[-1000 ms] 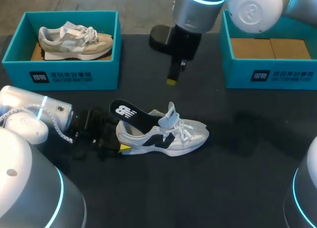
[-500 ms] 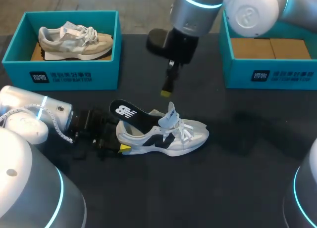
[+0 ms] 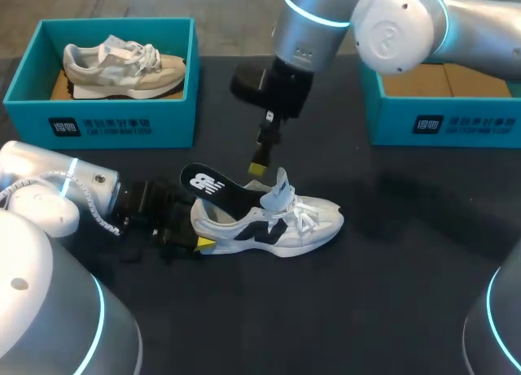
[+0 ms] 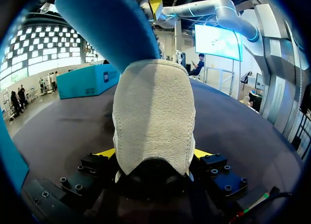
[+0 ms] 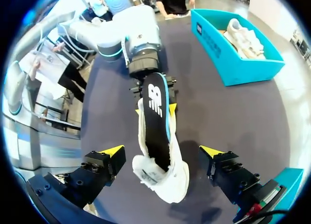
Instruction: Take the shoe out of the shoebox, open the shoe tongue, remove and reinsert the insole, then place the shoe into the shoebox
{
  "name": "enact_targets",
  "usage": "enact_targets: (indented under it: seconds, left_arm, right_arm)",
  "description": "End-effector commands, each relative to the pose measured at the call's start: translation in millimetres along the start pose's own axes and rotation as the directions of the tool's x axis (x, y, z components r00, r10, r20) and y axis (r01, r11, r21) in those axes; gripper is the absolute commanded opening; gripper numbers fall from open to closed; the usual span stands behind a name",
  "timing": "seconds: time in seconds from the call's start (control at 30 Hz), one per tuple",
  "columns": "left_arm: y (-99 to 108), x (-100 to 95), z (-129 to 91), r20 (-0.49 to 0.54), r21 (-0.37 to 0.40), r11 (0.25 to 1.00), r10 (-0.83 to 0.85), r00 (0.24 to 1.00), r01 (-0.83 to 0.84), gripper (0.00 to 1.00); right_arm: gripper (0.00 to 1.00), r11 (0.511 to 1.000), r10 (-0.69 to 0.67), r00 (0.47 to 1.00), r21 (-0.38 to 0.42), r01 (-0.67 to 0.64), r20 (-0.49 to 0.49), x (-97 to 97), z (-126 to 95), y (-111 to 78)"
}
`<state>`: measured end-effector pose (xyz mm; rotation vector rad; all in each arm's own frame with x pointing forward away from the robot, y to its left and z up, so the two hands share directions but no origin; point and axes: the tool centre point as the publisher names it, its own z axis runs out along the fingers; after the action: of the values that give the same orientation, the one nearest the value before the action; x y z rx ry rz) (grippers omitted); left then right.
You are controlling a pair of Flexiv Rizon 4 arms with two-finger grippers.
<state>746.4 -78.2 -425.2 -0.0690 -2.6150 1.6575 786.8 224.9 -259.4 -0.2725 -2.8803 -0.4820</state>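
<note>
A white shoe with black side marks point(image 3: 281, 223) lies on its sole on the dark table, toe pointing right. Its black insole with a blue edge point(image 3: 213, 188) sticks up out of the shoe at the heel end. My left gripper point(image 3: 198, 242) is shut on the heel point(image 4: 153, 122), a yellow tip point(image 4: 202, 153) pressed on each side. My right gripper point(image 3: 259, 167) hangs just above the tongue point(image 3: 280, 189), open wide and holding nothing. In the right wrist view the shoe point(image 5: 163, 173) and insole point(image 5: 158, 110) lie below the right gripper point(image 5: 162, 151). A teal shoebox point(image 3: 444, 119) stands at the back right.
A second teal box point(image 3: 106, 124) at the back left holds a beige shoe point(image 3: 122, 66). The right box shows only brown cardboard point(image 3: 444, 78) inside. Dark table surface stretches in front of and to the right of the white shoe.
My right arm has come down and to the left, from mid-table height to just over the shoe's tongue. The left arm, shoe and insole have stayed put.
</note>
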Motion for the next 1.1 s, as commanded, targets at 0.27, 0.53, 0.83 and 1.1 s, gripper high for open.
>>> enact_targets:
  seconds: [0.27,0.53,0.83,1.1]
  left_arm:
    - [2.2,-0.9,1.6,0.0,-0.001,1.0,0.0,1.0,0.0,0.0]
    - [2.2,-0.9,1.6,0.0,-0.001,1.0,0.0,1.0,0.0,0.0]
    - [2.2,-0.9,1.6,0.0,-0.001,1.0,0.0,1.0,0.0,0.0]
    - [2.2,-0.9,1.6,0.0,-0.001,1.0,0.0,1.0,0.0,0.0]
  right_arm:
    - [1.0,1.0,-0.018,0.994,-0.024,0.015,-0.109,-13.9,39.3,14.3]
    - [0.95,0.998,-0.034,0.985,-0.066,0.023,-0.171,-12.7,55.0,17.6]
    - [0.87,0.992,-0.059,0.967,-0.126,0.028,-0.249,-7.2,72.2,20.0]
    - [0.82,0.989,-0.086,0.957,-0.138,0.049,-0.278,-2.9,79.7,29.1]
